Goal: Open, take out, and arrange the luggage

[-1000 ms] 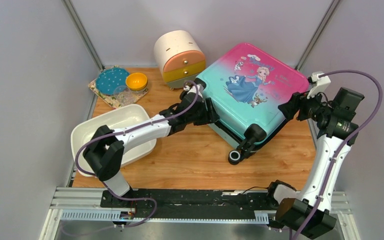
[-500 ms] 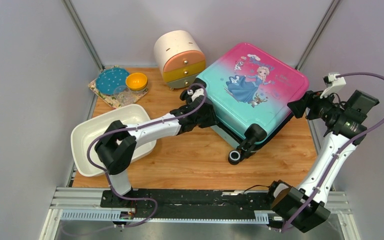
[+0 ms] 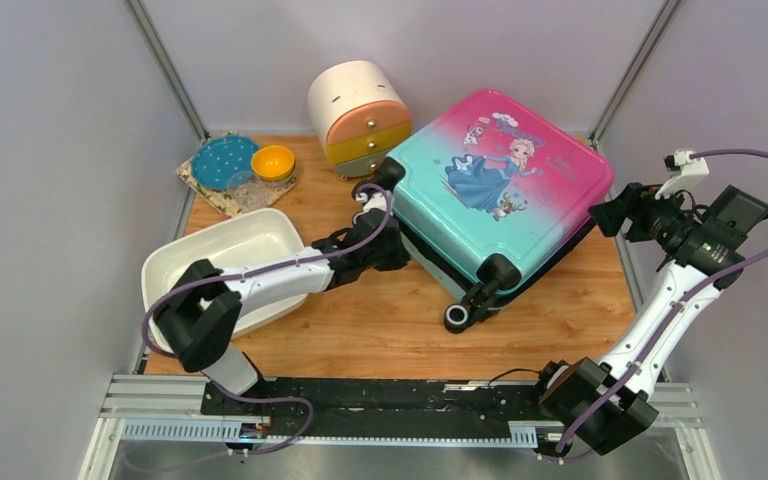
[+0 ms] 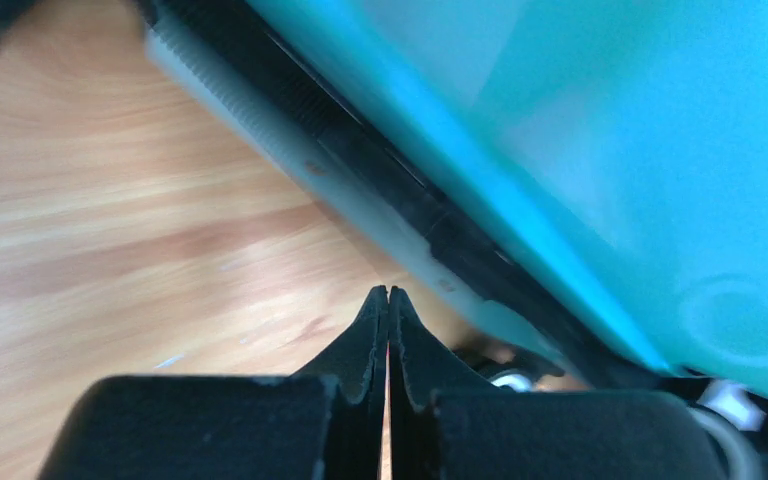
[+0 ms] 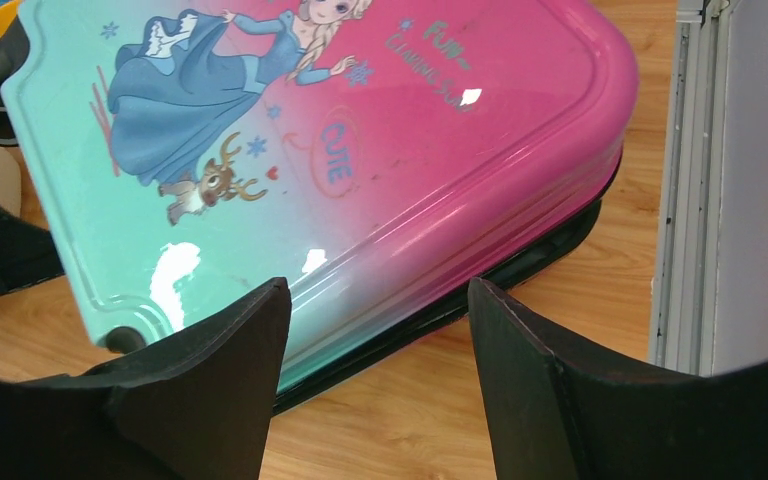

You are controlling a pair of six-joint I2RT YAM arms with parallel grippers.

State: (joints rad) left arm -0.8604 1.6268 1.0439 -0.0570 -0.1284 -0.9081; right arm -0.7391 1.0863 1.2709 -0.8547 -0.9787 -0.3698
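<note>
The luggage (image 3: pixel 500 185), a pink-to-teal hard suitcase with a princess print, lies print side up at the back right of the wooden table, black wheels toward me. My left gripper (image 3: pixel 392 246) sits low against its near-left teal edge. In the left wrist view the fingertips (image 4: pixel 388 292) are pressed together, shut, with nothing visible between them, just below the teal shell (image 4: pixel 610 150) and its dark zipper seam. My right gripper (image 3: pixel 606 214) hovers off the pink right corner. In the right wrist view it stands open (image 5: pixel 380 300) above the pink edge (image 5: pixel 480 170), apart from it.
A round cream drawer cabinet (image 3: pixel 358 115) stands behind the suitcase's left corner. A white basin (image 3: pixel 230 265) lies at the near left under my left arm. A patterned mat with a teal plate and an orange bowl (image 3: pixel 273 162) is at the back left. A metal frame post (image 5: pixel 695 180) runs along the right.
My left gripper has closed from open to shut and pulled back toward me. The luggage has slid and turned to the left. My right gripper has drawn away to the right, still open.
</note>
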